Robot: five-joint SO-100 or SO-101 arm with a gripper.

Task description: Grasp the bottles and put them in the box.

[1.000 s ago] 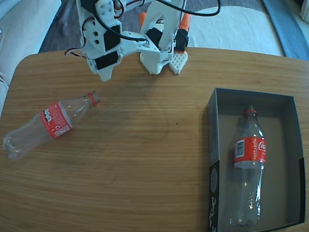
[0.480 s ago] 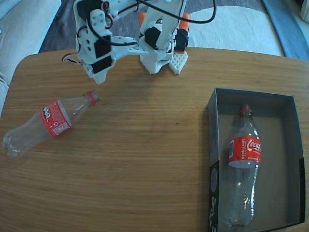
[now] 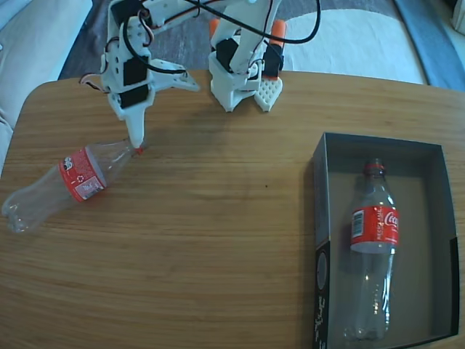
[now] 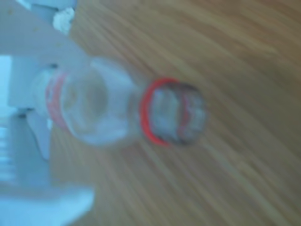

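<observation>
Loose bottle (image 4: 117, 113): wrist view, blurred, open mouth and red neck ring nearest, lying on the wooden table (image 3: 218, 240); fixed view places it at left, neck just under the gripper (image 3: 136, 143); finger spread cannot be told, nothing seen held. Handling, judged: empty, light, smooth, thin-walled, apt to roll or dent; best taken at the stiff neck. Second bottle (image 3: 372, 247): lies lengthwise inside the box (image 3: 320, 218), far right.

A wooden table (image 3: 218, 240) with a pale rug (image 3: 349, 40) beyond it
</observation>
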